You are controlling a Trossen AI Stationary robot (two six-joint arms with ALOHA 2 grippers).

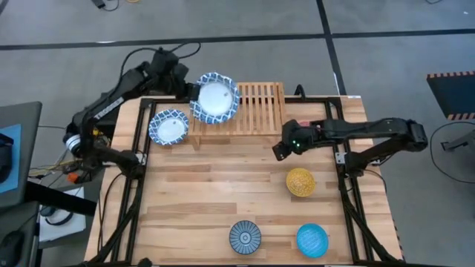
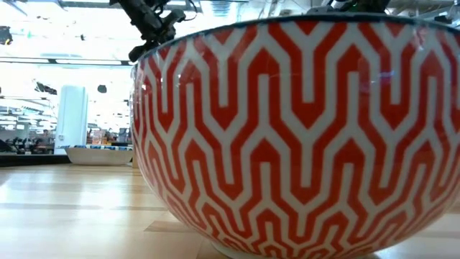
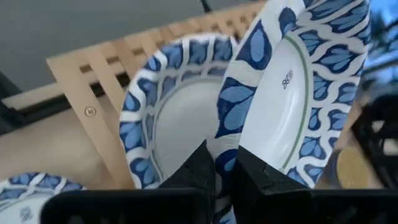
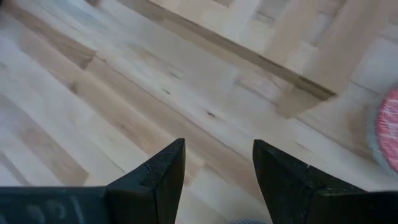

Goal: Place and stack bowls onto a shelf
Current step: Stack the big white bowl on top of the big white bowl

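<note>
Two patterned bowls (image 3: 186, 118) met at the shelf (image 1: 256, 107): left fingers (image 3: 205, 171) pinched one rim for stacking; right fingers (image 4: 158, 171) waited apart.

left arm (image 1: 119, 93): dark, jointed, showing pale lettering, white band at its base | right arm (image 1: 364, 132): dark, glowing a green light near the wrist | right tool (image 4: 214, 171): two black wedge fingers

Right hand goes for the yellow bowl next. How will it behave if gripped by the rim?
The yellow bowl looks small, rigid and probably light. It has a textured pattern, so likely not very slippery. Rounded sides suggest it may tip or slide if nudged rather than gripped squarely. The right hand is open over bare table.
</note>
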